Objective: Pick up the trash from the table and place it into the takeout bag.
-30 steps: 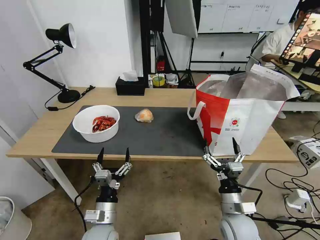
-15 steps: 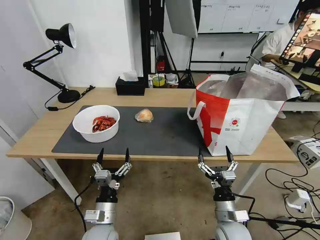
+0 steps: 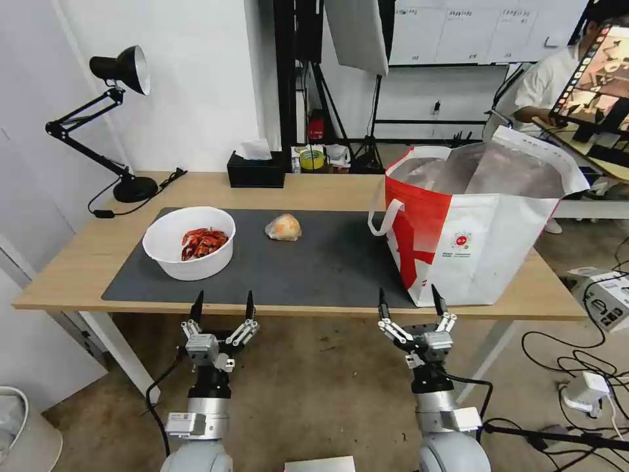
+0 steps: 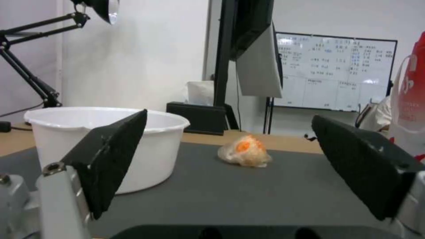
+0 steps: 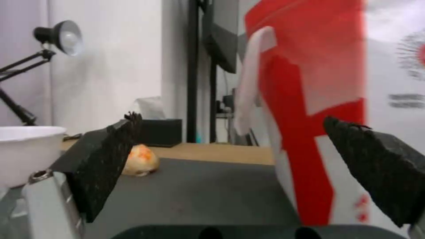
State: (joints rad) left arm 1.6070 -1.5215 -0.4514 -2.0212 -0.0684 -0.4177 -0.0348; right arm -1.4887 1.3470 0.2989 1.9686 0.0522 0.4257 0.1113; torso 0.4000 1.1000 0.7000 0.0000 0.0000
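Hovering spread-fingered before table (image 3: 327, 187): both grippers (image 3: 223, 303)

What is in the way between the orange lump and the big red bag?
Nothing that shows. The orange lump lies on the grey mat, and only bare mat runs from it to the bag standing at the table's right end.
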